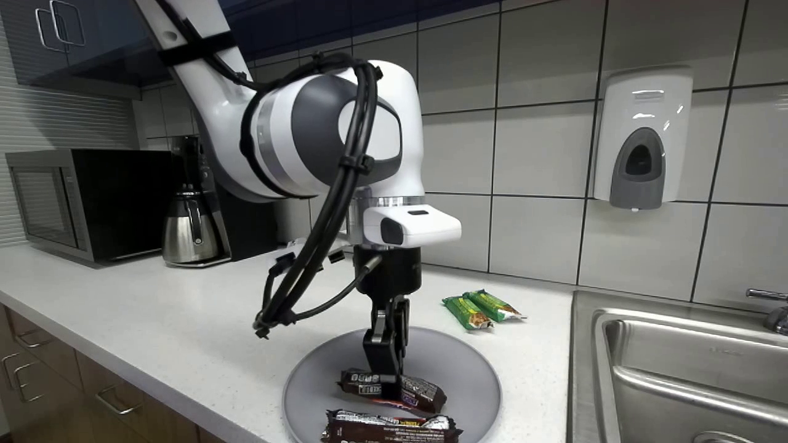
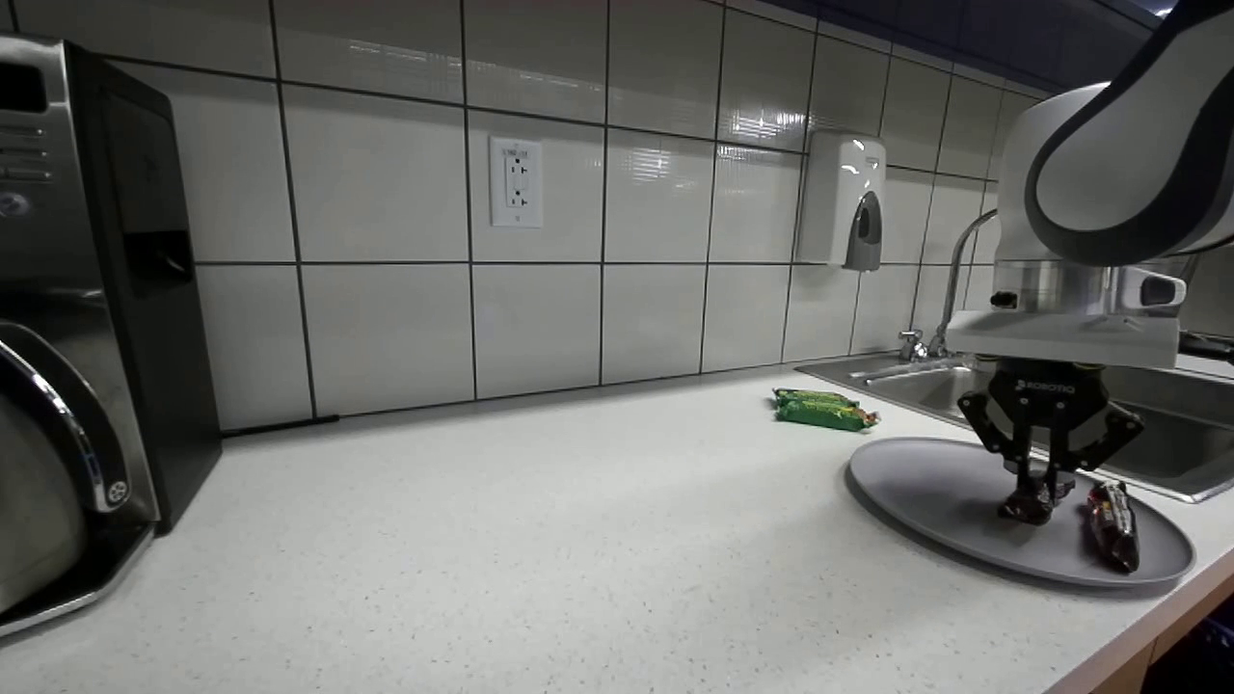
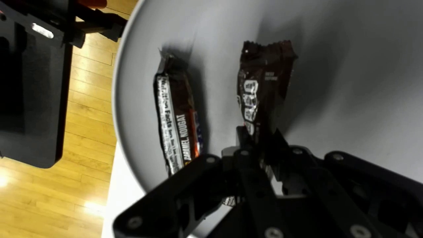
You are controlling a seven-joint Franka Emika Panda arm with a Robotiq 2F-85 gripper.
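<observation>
Tool (image 3: pixel 261 140) clenched around a brown-wrapped bar (image 3: pixel 267 77), gripped about mid-length, low over the grey plate (image 1: pixel 317 375); whether bar and plate touch, cannot tell. Grip looks complete; bar neither released nor raised well clear. Second brown bar (image 3: pixel 178 122) lies on the plate beside the tool, ungripped. Two green packets (image 2: pixel 821 413) well apart from tool, on the tabletop (image 2: pixel 482 540), untouched.

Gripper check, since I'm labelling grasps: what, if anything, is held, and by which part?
A brown-wrapped candy bar, pinched near its middle by the gripper.
</observation>
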